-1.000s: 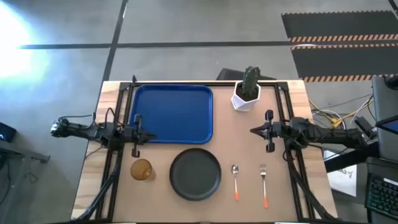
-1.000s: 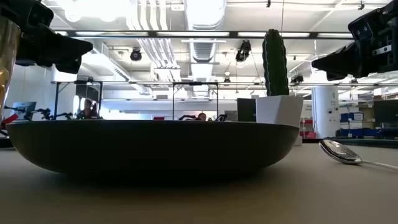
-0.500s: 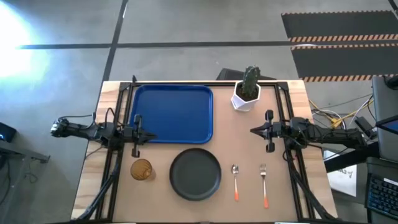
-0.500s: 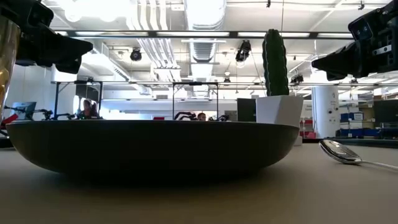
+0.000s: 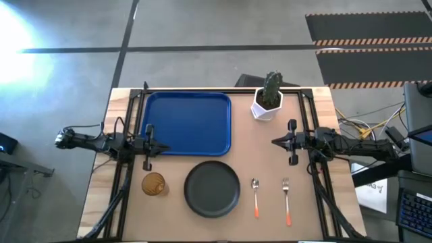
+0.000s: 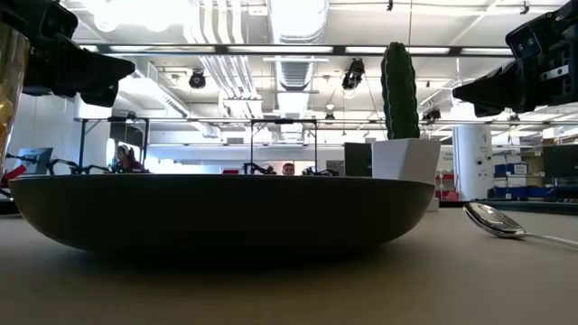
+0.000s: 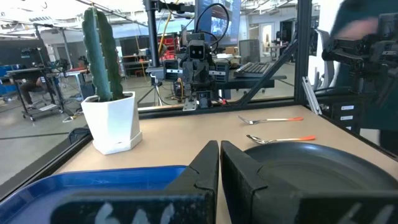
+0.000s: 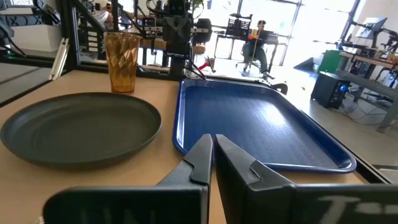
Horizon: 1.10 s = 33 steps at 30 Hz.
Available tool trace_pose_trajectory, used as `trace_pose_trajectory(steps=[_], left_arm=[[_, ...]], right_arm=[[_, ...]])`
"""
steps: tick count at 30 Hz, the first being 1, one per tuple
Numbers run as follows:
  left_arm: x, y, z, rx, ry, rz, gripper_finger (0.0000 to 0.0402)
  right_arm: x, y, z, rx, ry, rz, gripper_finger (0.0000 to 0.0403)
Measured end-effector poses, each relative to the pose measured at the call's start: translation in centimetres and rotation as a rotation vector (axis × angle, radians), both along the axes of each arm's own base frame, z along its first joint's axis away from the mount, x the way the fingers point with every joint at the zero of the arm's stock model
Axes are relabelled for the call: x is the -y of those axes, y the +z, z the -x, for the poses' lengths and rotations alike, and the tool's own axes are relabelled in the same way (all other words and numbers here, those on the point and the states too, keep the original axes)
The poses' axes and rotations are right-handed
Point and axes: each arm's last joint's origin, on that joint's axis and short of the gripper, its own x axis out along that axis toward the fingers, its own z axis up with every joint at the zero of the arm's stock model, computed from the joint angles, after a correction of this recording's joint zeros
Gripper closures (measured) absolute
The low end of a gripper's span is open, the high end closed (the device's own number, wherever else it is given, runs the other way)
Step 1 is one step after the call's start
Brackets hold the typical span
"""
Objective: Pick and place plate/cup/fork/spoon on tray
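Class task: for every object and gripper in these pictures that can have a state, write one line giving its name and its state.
Large rectangular blue plastic tray: empty.
Round dark grey plate: empty, on table.
Translucent amber tumbler cup: upright, on table.
Orange-handled silver spoon: flat on table.
Orange-handled silver fork: flat on table.
Left gripper: shut, empty.
Right gripper: shut, empty.

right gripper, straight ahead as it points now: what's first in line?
Nothing close. The right gripper, jaws shut, points across the table over the gap between the tray and plate, toward the left gripper. Height is hard to judge.
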Motion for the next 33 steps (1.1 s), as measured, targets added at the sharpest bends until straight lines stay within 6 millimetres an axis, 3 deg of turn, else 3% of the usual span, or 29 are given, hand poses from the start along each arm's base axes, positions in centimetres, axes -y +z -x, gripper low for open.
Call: trace_pose_trajectory(steps=[27, 33], left_arm=[[0.00, 0.00, 0.00, 0.000, 0.000, 0.000, 0.0402], [0.00, 0.00, 0.00, 0.000, 0.000, 0.000, 0.0402]], right_arm=[[0.00, 0.00, 0.00, 0.000, 0.000, -0.001, 0.0394], [0.00, -0.01, 0.00, 0.004, -0.010, -0.113, 0.0394]])
